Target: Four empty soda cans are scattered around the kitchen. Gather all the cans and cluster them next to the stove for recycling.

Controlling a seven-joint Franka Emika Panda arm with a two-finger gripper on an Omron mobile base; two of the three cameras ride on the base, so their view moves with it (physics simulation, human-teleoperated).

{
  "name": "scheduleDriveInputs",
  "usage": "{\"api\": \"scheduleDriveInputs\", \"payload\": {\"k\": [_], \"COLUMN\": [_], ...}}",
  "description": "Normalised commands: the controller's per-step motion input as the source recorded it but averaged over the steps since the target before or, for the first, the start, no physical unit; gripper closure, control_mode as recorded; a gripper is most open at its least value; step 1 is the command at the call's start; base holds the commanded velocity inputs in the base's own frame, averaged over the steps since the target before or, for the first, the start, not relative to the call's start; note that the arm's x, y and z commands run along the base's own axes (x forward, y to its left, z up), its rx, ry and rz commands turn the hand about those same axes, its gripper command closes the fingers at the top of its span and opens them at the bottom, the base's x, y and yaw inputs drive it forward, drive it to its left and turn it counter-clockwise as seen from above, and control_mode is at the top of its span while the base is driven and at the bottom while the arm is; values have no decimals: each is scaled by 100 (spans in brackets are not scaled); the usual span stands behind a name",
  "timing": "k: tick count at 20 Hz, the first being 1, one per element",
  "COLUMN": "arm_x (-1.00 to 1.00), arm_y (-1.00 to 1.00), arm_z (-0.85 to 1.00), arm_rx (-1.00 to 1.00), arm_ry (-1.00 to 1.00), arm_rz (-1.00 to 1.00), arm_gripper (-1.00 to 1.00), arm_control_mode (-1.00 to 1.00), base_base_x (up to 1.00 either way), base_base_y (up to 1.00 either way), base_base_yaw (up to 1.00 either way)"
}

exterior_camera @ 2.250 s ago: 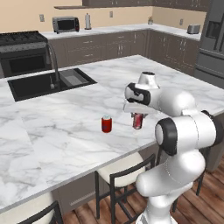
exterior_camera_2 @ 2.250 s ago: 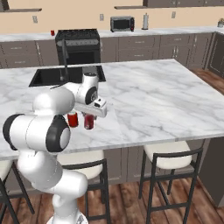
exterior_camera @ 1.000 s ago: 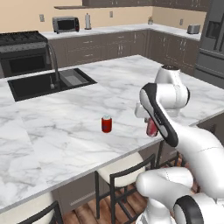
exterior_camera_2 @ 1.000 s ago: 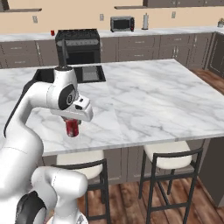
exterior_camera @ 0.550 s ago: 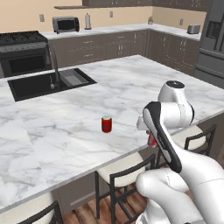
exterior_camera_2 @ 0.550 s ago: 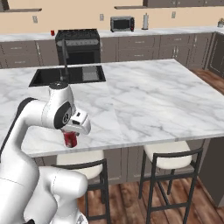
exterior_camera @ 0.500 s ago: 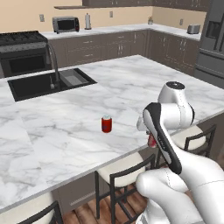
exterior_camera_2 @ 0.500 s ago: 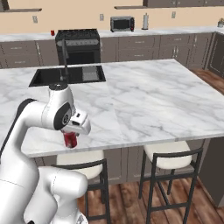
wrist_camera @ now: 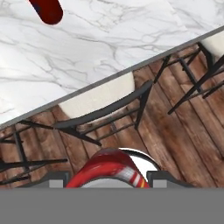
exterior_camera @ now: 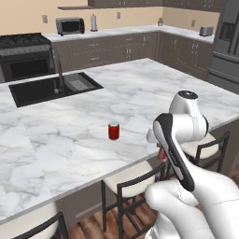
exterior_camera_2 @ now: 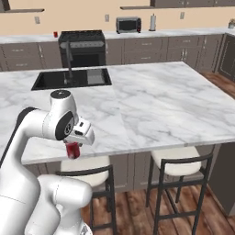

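Marble spreads across the counter (exterior_camera: 70, 135) in the left base view, with one red can (exterior_camera: 113, 130) upright near its front edge and the stove (exterior_camera: 23, 51) well apart by the far wall. From the right base view, the hand (exterior_camera_2: 72, 149) hangs just off that front edge, clamped on a second red can (exterior_camera_2: 72, 150), probably lifted clear for carrying. Seen from the hand view, this held can (wrist_camera: 109, 169) sits between the fingers above a stool (wrist_camera: 98, 107).

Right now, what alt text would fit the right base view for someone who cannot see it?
A white robot arm's gripper holds a red soda can just past the near edge of a white marble island counter. Beyond lie a black sink, a black stove and a silver microwave.
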Motion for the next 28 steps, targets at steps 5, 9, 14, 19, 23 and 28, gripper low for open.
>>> {"api": "scheduleDriveInputs", "payload": {"k": [5,9,14,19,23,28], "arm_x": [0,0,0,0,0,0], "arm_y": [0,0,0,0,0,0], "arm_z": [0,0,0,0,0,0], "arm_rx": [0,0,0,0,0,0], "arm_ry": [0,0,0,0,0,0], "arm_rz": [0,0,0,0,0,0], "arm_gripper": [100,100,100,100,100,100], "arm_control_mode": [100,100,100,100,100,100], "base_base_x": [-53,-41,-25,-16,-3,-1], "base_base_y": [41,73,88,68,62,72], "base_base_yaw": [2,8,22,36,30,-2]}}
